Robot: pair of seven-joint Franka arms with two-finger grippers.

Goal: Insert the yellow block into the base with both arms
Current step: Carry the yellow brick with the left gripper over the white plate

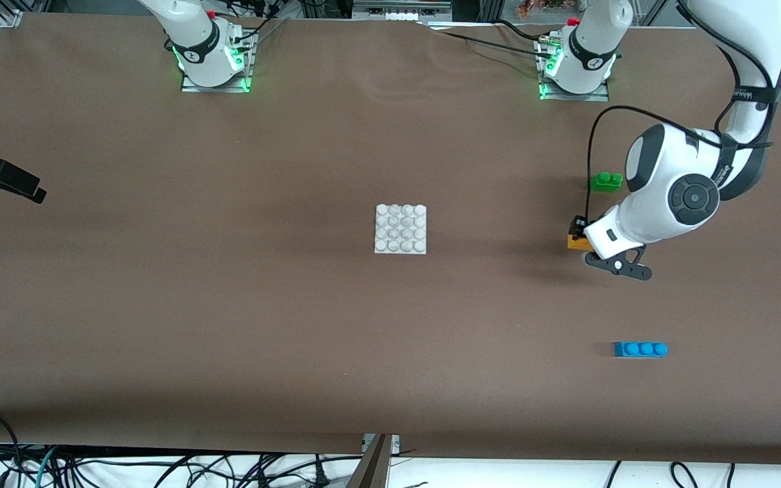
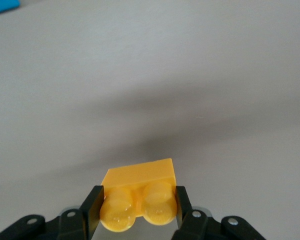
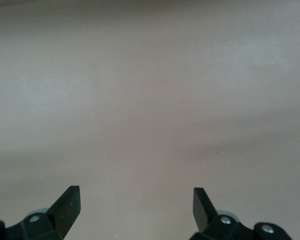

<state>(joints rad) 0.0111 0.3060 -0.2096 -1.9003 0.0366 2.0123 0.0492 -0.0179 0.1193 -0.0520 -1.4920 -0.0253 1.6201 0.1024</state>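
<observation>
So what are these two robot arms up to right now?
The left gripper has shut on the yellow block, down at the left arm's end of the table, between the green brick and the blue brick. The white base sits mid-table, nothing on it yet. The right gripper waits open over bare table.

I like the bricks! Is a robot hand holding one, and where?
Left gripper pinches the yellow block by its two ends. Right gripper holds nothing.

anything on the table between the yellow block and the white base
Nothing visible. The left gripper is shut on the yellow block, and only bare table lies between it and the base.
</observation>
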